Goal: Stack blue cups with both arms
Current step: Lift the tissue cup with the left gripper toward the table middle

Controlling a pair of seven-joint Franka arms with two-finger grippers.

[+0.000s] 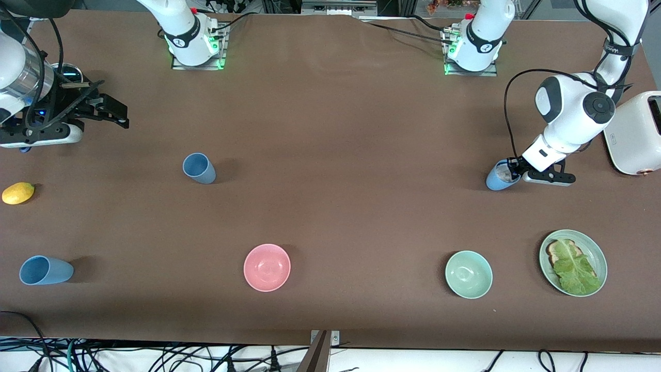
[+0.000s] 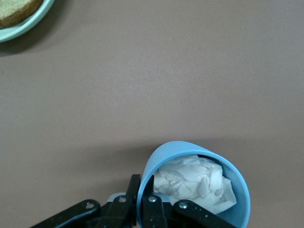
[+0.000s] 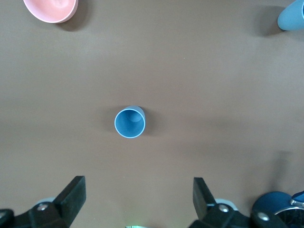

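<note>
Three blue cups show in the front view. One cup (image 1: 199,168) stands upright toward the right arm's end and also shows in the right wrist view (image 3: 129,122). A second cup (image 1: 44,270) stands upright near the front edge and shows in the right wrist view too (image 3: 290,16). The third cup (image 1: 497,179) is tilted, low over the table, with crumpled white paper (image 2: 194,185) inside. My left gripper (image 1: 510,173) (image 2: 144,192) is shut on its rim (image 2: 190,147), one finger inside and one outside. My right gripper (image 1: 120,117) (image 3: 137,186) is open and empty, in the air above the table at the right arm's end.
A lemon (image 1: 18,192) lies at the right arm's end. A pink bowl (image 1: 267,267) and a mint-green bowl (image 1: 468,274) sit near the front edge. A green plate (image 1: 594,248) holds toast and lettuce. A white toaster (image 1: 635,132) stands beside the left arm.
</note>
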